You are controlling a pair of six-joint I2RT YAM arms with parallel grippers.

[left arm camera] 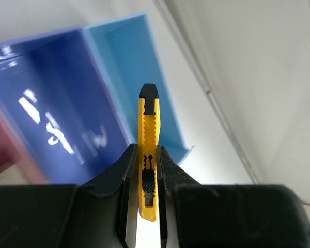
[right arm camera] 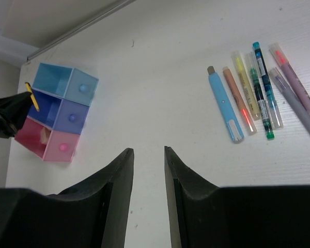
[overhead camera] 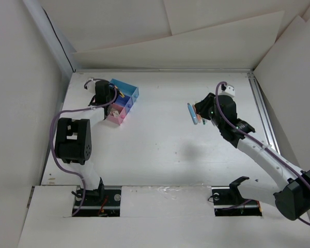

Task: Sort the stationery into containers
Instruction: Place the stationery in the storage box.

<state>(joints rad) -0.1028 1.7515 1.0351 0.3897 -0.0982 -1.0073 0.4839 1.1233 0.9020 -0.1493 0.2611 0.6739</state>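
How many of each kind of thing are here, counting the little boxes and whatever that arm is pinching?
Slim pens and markers lying in a row: 7
Small rectangular plastic bins (light blue bin, blue-violet bin, pink bin): 3
Yellow plastic snap-off cutter, pinched in the left gripper: 1
Total: 11

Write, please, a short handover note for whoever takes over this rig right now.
Left hand: shut on a yellow cutter, held above the wall between the blue-violet bin and the light-blue bin, not yet released.
Right hand: open, empty, above the table.
Seven pens lie side by side on the table, unsorted.
Pink bin: something pale inside.
Left to do: drop the cutter, then sort the pens.
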